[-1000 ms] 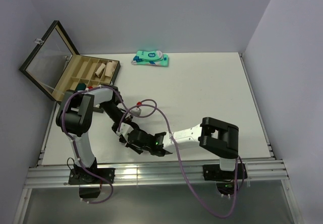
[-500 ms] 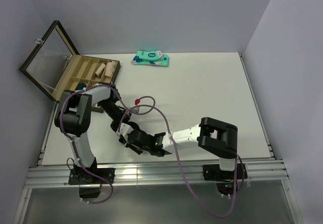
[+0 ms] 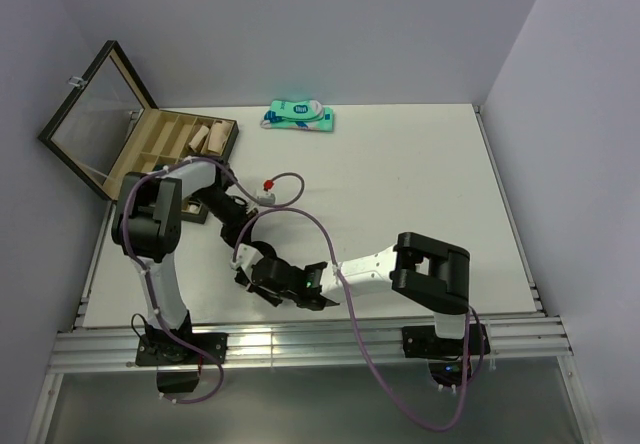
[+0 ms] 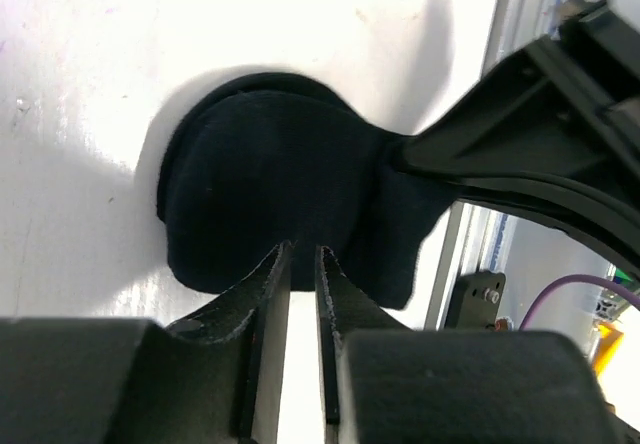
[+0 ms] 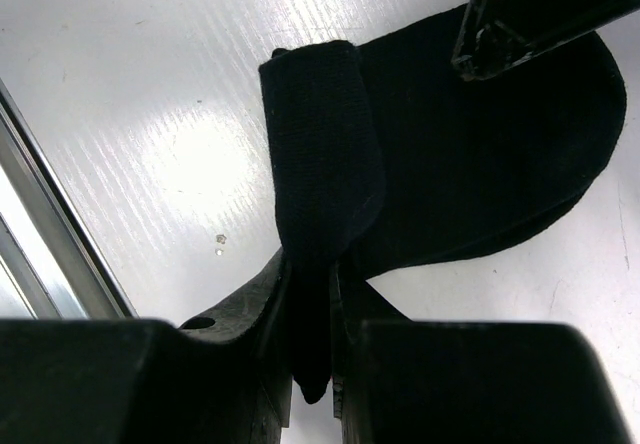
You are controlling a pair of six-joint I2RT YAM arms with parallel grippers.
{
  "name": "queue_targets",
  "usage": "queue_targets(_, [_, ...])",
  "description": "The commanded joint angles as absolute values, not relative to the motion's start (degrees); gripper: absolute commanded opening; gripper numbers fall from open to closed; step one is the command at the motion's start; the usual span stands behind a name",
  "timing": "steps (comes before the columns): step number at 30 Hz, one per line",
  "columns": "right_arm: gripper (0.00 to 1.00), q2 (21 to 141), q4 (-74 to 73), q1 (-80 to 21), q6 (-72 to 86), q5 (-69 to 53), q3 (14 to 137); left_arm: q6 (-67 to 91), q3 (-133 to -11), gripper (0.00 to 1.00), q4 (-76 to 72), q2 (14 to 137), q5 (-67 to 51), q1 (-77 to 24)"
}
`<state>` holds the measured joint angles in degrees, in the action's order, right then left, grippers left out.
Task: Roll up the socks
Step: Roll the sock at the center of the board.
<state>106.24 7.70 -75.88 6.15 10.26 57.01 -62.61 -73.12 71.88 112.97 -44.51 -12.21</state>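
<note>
Two grippers, the left gripper (image 3: 255,269) and the right gripper (image 3: 285,286), meet near the table's (image 3: 420,184) front-left edge from above. The left wrist view shows the black sock (image 4: 270,164) lying flat, with the left jaws nearly together at its rim and their grip unclear. Only the right wrist view reveals a fold clamped between the right jaws.

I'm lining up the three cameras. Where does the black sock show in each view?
Top external: the black sock lies lower centre-left, near the front edge, largely covered.
Left wrist: it fills the middle of the picture.
Right wrist: it lies upper right, with one end folded toward the camera.
Shared landmark: the metal rail.
</note>
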Motion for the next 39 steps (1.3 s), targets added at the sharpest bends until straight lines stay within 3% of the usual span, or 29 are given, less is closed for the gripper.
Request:
queue_targets(1, [0.06,108.3,3.3,-76.2,6.8,11.2,57.7,-60.1,-73.7,0.2,70.0,114.3,-43.6,-13.0])
queue_targets(12, [0.06,104.8,-2.0,-76.0,3.7,7.7,57.7,-46.1,-77.0,0.08,60.2,118.9,-40.6,-17.8])
queue_targets(19, [0.06,103.2,-9.3,-72.3,0.6,-5.2,58.8,-35.5,-75.9,0.03,48.4,116.9,-37.0,-20.6])
queue_targets(26, [0.07,106.3,-14.2,-68.0,-2.0,-15.6,62.7,-32.1,-78.0,0.02,47.5,117.3,-39.1,-21.8])
queue_targets(34, [0.07,111.5,-16.4,-59.2,-1.9,-30.9,64.9,-29.5,-74.4,0.06,42.5,111.3,-40.7,-21.9])
queue_targets(39, [0.07,114.2,-18.9,-58.0,-1.5,-31.7,66.4,-27.3,-73.6,0.17,39.1,108.1,-40.8,-21.9])
